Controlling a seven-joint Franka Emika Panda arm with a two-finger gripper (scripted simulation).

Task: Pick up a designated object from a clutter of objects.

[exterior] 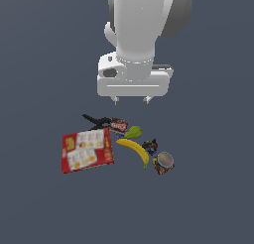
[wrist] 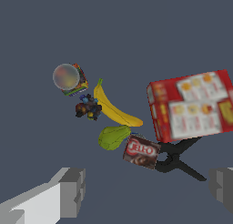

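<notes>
The banana [exterior: 134, 150] [wrist: 113, 109] is curved and yellow, lying on the grey floor between the flat red printed box [exterior: 87, 150] [wrist: 192, 106] and a small dark toy [exterior: 150, 146] [wrist: 88, 108]. A green pear [exterior: 133, 133] [wrist: 112, 137] lies close by its end. My gripper [exterior: 132, 99] [wrist: 148, 191] hangs well above the clutter, open, with nothing between its fingers [wrist: 73, 191]. It stands over the far side of the group, above the dark red box [exterior: 119, 124] [wrist: 141, 151].
A black clamp-like tool [exterior: 96, 120] [wrist: 178, 159] lies by the red box's far edge. A round tin [exterior: 164, 160] [wrist: 68, 77] rests on a colourful item at the exterior view's right end of the group. Bare grey floor surrounds the group.
</notes>
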